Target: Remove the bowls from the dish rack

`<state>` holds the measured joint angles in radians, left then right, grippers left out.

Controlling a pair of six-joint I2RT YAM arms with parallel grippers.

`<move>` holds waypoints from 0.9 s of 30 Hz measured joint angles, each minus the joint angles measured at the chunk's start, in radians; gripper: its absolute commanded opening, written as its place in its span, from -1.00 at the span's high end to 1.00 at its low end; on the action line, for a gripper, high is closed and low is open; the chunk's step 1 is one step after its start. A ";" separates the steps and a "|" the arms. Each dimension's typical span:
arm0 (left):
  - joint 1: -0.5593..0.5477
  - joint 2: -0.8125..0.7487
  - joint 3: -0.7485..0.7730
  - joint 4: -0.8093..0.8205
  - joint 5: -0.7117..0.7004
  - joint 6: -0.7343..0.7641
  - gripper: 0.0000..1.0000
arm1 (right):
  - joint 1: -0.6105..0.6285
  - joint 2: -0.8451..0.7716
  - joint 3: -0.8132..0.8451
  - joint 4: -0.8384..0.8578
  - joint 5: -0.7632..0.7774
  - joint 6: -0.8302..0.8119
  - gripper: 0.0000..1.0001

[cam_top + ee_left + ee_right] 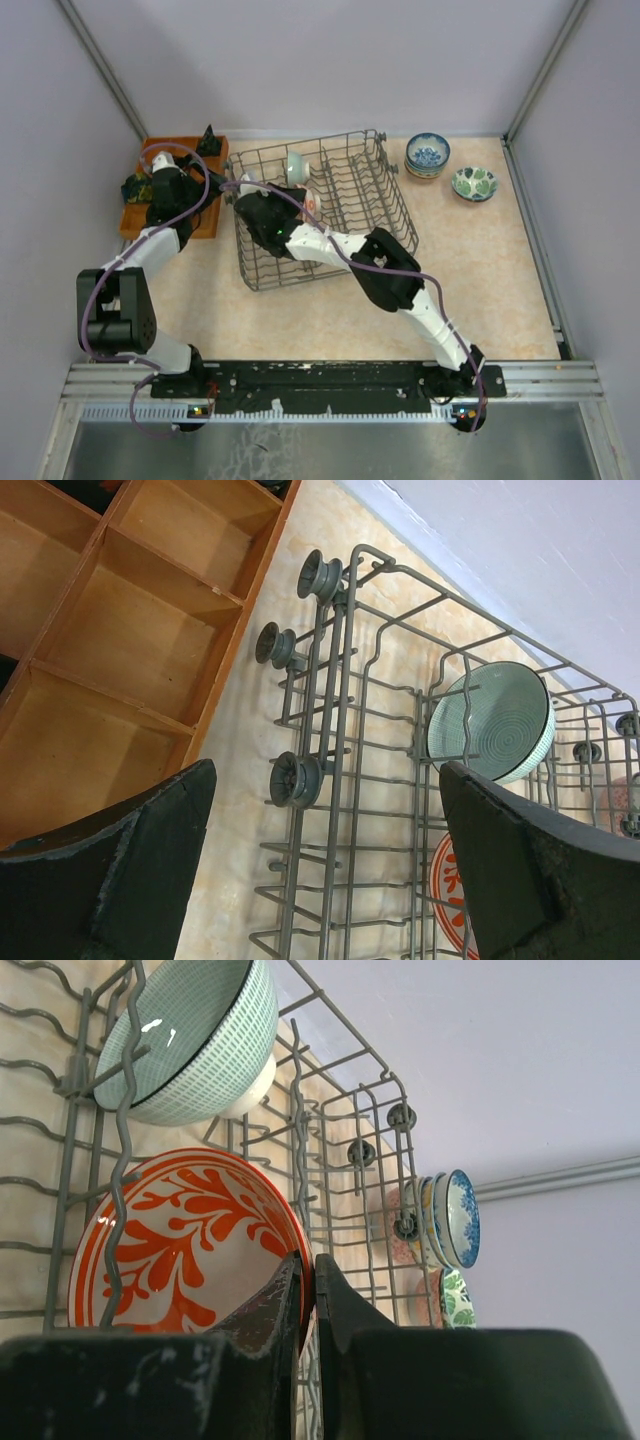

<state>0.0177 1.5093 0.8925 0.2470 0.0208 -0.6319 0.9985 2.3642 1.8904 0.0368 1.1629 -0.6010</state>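
The dish rack [372, 190] sits mid-table, skewed a little, with the orange tray [140, 640] just beside it at its nine o'clock. The right gripper [308, 1260] reaches into the rack from the six o'clock side and is clenched narrowly on the rim of the red-and-white bowl [190, 1240], which stands on edge between the tines in the rack's left half. How deep the rim sits between the fingers is hard to judge, since the fingers cover the contact. The pale green bowl [297, 167] leans on edge in the tines at twelve o'clock of the red-and-white bowl, close by it near the rack's far rail. The left gripper [328, 770] hangs released, jaws spread wide, over the seam between the tray and the rack's left wall, holding nothing. Outside the rack, on the table [480, 280], a stack of blue-and-white bowls [428, 153] stands upright at the rack's two o'clock. The green floral bowl [473, 183] rests alone at the stack's four o'clock, near it but apart.
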 measured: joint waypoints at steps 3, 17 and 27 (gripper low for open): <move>0.000 0.000 0.000 0.000 0.000 0.000 -0.97 | 0.000 -0.009 -0.011 0.015 0.002 -0.017 1.00; 0.000 0.006 0.000 0.000 0.000 0.000 -0.97 | 0.001 -0.031 -0.034 0.114 0.015 -0.111 1.00; 0.000 0.006 0.000 0.000 0.000 0.000 -0.97 | -0.019 -0.098 -0.102 0.150 0.021 -0.124 1.00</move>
<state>0.0177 1.5158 0.8925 0.2474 0.0208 -0.6319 0.9791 2.2658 1.7885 0.1871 1.1839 -0.7250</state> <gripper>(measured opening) 0.987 0.063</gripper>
